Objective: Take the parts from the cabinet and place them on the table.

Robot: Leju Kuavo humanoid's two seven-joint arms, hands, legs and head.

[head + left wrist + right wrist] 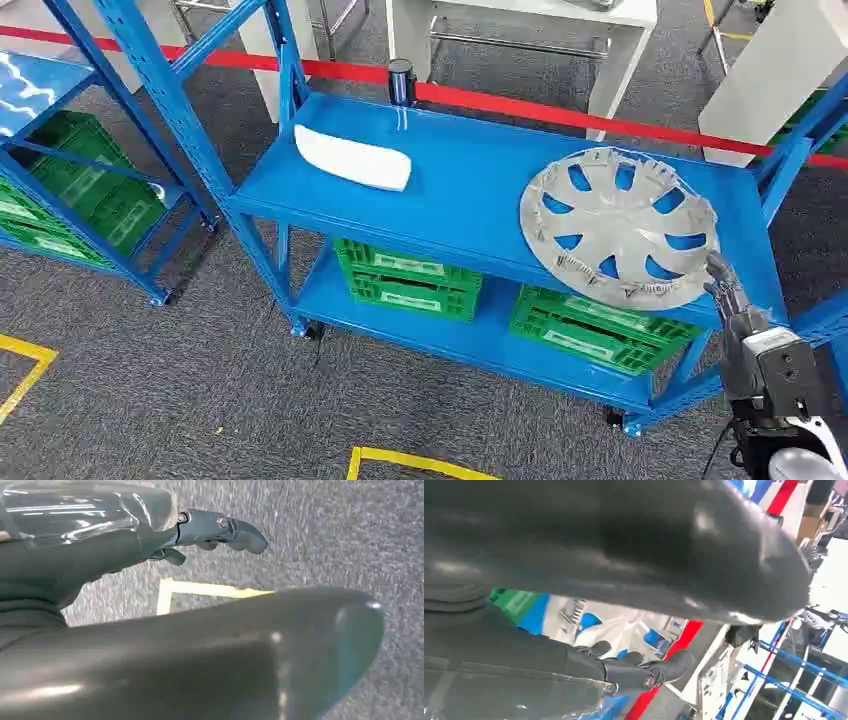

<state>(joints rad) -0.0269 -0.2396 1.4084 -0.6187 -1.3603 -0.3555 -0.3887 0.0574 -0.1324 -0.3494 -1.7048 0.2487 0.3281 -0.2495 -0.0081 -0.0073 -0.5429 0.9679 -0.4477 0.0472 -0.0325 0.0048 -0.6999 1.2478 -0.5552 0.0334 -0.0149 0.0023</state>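
While the right hand (728, 290) reaches up at the frame's lower right, fingertips at the hubcap's (618, 225) near rim, its fingers look apart, clasping nothing yet; the white part (352, 158) lies far up-left. The left hand (210, 530) hangs over carpet, fingers apart and empty.

No legible text, brand or nr. Green crates (410, 280) on lower shelf carry white labels, print too small to read. Small round mark on right hand (650, 681) finger, unreadable. Yellow floor tape (420, 462) forms plain lines, no characters.

Silver hubcap (618, 226), blue shelf (470, 190)
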